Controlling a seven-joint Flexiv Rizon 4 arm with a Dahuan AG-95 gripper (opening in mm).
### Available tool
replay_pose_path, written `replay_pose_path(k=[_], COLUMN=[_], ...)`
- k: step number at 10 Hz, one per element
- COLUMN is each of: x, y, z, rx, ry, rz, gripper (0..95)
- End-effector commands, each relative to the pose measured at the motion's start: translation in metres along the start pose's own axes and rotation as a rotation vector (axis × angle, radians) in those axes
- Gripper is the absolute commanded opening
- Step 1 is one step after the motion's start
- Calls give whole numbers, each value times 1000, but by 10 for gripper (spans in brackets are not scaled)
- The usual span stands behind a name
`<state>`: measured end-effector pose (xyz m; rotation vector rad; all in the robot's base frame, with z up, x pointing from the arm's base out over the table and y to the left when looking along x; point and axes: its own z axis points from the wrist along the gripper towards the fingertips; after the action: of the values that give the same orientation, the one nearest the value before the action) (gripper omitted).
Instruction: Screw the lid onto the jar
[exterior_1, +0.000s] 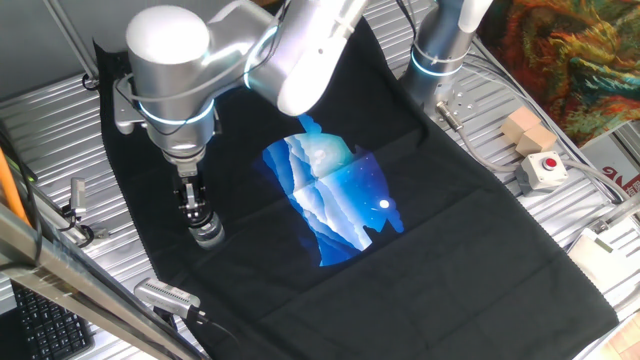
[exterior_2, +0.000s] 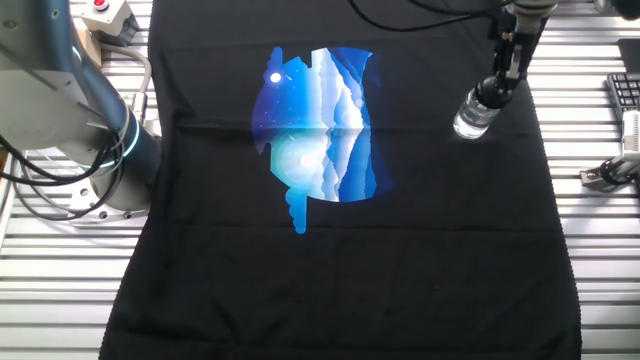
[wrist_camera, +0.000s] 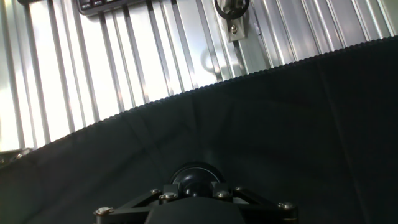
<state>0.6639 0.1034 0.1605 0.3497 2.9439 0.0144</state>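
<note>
Gripper clamped on one lid, atop one jar, black cloth

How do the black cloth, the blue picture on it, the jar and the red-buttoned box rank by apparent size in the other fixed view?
1. black cloth
2. blue picture
3. and 4. unsure: the jar and the red-buttoned box look similar, and the box is cut off by the frame edge.

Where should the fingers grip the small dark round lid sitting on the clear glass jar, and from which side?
Grip the small dark round lid by its rim, coming straight down from above. It sits on the clear glass jar, held up above the black cloth. The gripper already hangs vertically over it; it is closed on the lid.
</note>
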Motion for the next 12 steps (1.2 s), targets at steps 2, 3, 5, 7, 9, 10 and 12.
replay_pose_path(k=[2, 3, 5, 7, 9, 10, 12], x=[1, 2, 2, 3, 3, 3, 3], y=[3, 3, 4, 5, 5, 5, 4], z=[2, 3, 4, 6, 7, 8, 10], rx=[0, 1, 1, 2, 3, 4, 6], ry=[-6, -8, -10, -12, -12, -13, -15], rz=[2, 4, 4, 5, 3, 3, 3], gripper=[0, 0, 0, 0, 0, 0, 0])
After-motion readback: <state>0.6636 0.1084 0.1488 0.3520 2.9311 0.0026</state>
